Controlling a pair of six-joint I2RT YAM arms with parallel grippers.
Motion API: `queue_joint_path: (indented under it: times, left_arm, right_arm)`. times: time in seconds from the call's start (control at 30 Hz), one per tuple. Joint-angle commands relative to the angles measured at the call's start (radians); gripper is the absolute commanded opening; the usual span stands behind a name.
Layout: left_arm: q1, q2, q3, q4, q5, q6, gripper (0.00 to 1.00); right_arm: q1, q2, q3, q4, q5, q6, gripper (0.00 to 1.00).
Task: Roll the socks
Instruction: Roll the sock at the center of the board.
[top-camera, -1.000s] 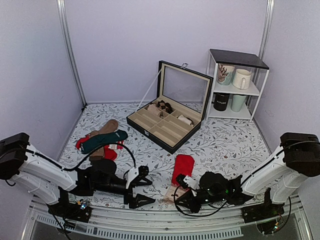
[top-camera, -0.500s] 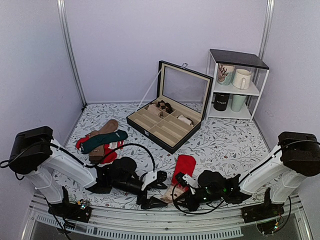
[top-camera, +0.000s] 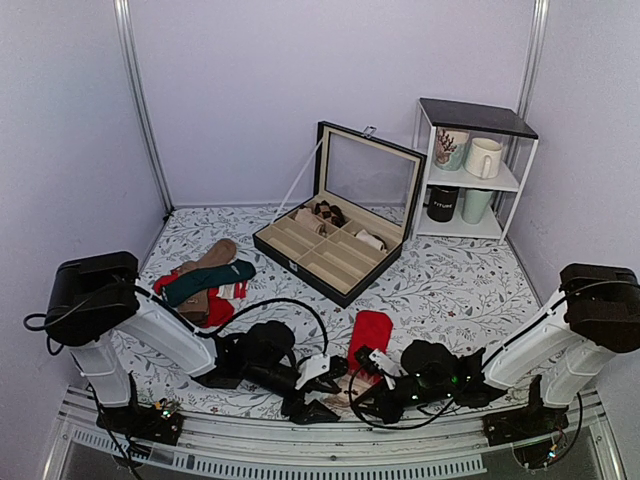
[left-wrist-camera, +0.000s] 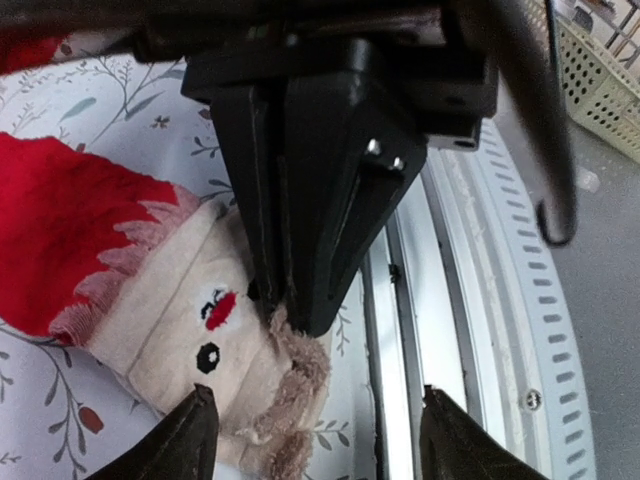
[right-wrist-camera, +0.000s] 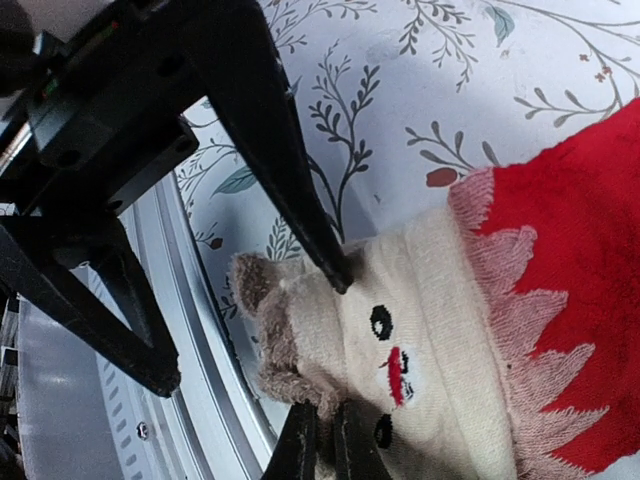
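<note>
The socks (top-camera: 368, 333) lie near the front edge, bright red with a beige cuff (right-wrist-camera: 430, 330) that bears dark dots and a red mark. My right gripper (right-wrist-camera: 322, 445) is shut on the cuff's fuzzy brown rim (right-wrist-camera: 275, 345). From the left, my left gripper (left-wrist-camera: 322, 440) stands open at the same rim. One of its fingers (right-wrist-camera: 300, 190) touches the cuff with its tip, the other (right-wrist-camera: 110, 310) hangs over the metal rail. In the top view both grippers meet at the cuff, the left gripper (top-camera: 318, 393) beside the right gripper (top-camera: 366, 385).
A pile of dark green, brown and striped socks (top-camera: 205, 285) lies at the left. An open black compartment box (top-camera: 335, 245) stands in the middle at the back, and a white shelf (top-camera: 520, 185) with mugs at the back right. The metal front rail (top-camera: 330, 437) runs just below the grippers.
My left arm has swung right along the front edge up to the cuff, and its jaws have narrowed a little. The right gripper has kept its hold in place.
</note>
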Motion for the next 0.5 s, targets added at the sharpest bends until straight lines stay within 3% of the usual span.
queue_joint_path:
  times: [0.0, 0.2, 0.47]
  left_arm:
    - [-0.018, 0.031, 0.022, -0.030, 0.000, 0.008, 0.69]
    - [-0.032, 0.049, 0.031, -0.050, -0.013, 0.007, 0.66]
    - [-0.048, 0.072, 0.019, -0.075, -0.036, -0.024, 0.48]
  right_arm:
    - [-0.007, 0.004, -0.056, -0.203, -0.021, -0.007, 0.00]
    - [-0.019, 0.003, -0.060, -0.209, -0.037, -0.009, 0.00]
    - [-0.055, -0.007, -0.068, -0.213, -0.078, 0.021, 0.00]
